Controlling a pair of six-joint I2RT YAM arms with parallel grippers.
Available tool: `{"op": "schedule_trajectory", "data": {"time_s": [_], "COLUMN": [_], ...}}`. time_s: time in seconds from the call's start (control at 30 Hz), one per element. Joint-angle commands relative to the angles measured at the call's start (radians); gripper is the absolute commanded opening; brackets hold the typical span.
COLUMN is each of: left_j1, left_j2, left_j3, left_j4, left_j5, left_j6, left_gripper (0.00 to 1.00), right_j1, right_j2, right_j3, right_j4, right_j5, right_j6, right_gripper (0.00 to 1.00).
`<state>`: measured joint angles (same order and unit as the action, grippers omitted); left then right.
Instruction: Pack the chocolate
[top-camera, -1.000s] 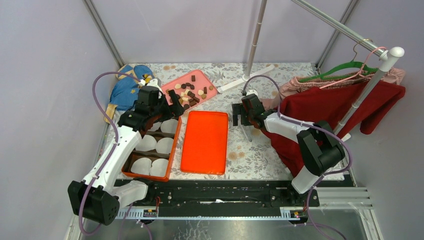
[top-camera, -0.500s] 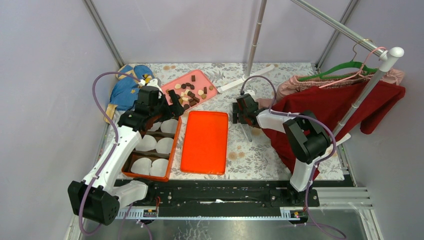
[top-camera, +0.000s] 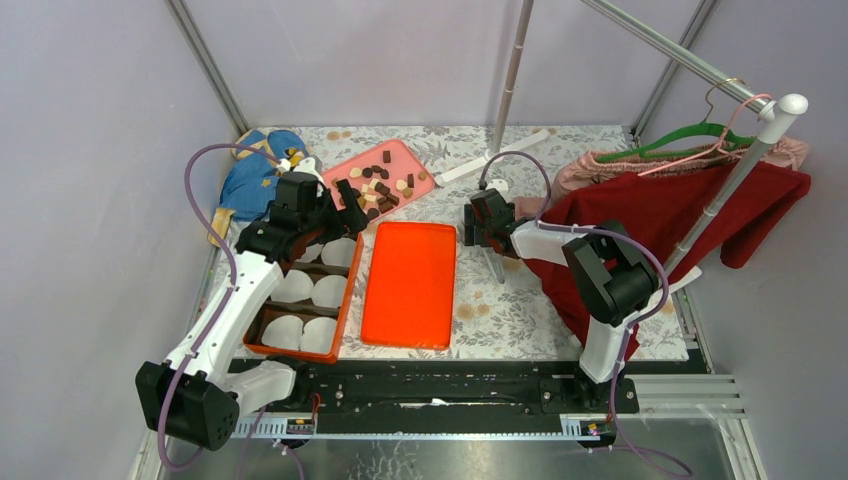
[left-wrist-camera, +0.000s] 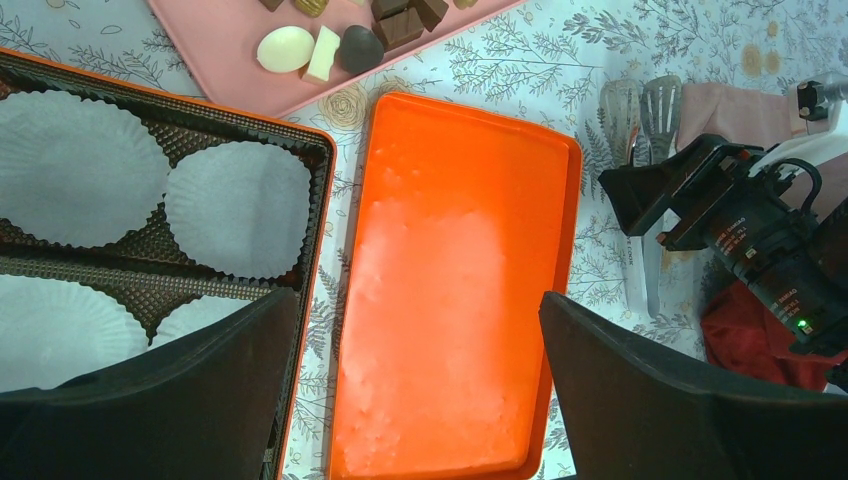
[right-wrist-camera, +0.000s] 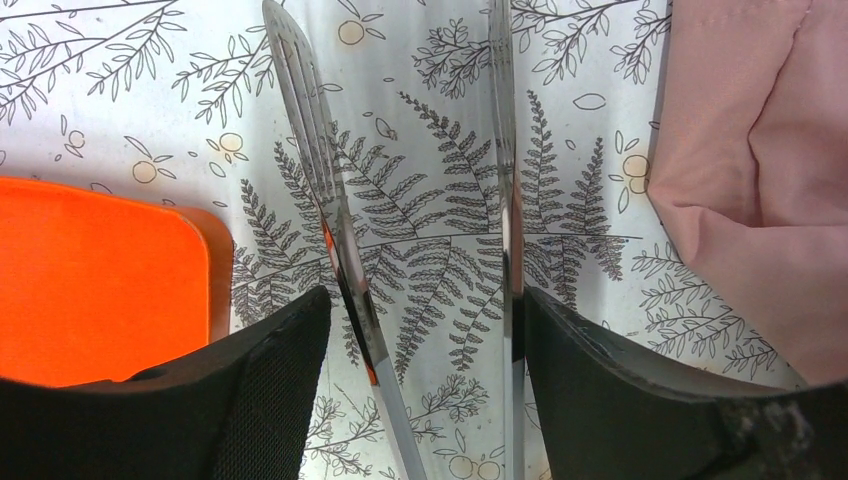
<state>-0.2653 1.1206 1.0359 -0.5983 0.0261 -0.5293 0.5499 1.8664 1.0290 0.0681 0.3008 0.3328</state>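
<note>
Right arm has folded inward, elbow nearer its tool. Chocolate (top-camera: 378, 186), squarish and rounded brown and cream bits, lies scattered on a smooth pink tray (left-wrist-camera: 215, 40), just beyond the spread left tool (left-wrist-camera: 420, 294). The right tool (right-wrist-camera: 427, 292), also spread, straddles slotted steel tongs (right-wrist-camera: 345, 250), well apart.

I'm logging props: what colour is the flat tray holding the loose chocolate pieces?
Pink. The shallow rectangular tray shows best in the top external view.
</note>
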Motion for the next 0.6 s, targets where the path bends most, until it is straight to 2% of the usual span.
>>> {"op": "schedule_trajectory", "data": {"time_s": [0.0, 0.57], "left_j1": [0.009, 0.009], "left_j2": [-0.01, 0.005], "left_j3": [-0.002, 0.004], "left_j4": [0.018, 0.017], "left_j5": [0.002, 0.026], "left_j6": [0.006, -0.008], "left_gripper": [0.99, 0.99], "right_j1": [0.012, 0.04], "right_j2": [-0.013, -0.065], "right_j3": [-0.074, -0.144], "right_j4": [-0.019, -0.047], "right_j5": [-0.01, 0.072], "right_j6": [0.024, 0.003], "right_gripper": [0.76, 0.7]}}
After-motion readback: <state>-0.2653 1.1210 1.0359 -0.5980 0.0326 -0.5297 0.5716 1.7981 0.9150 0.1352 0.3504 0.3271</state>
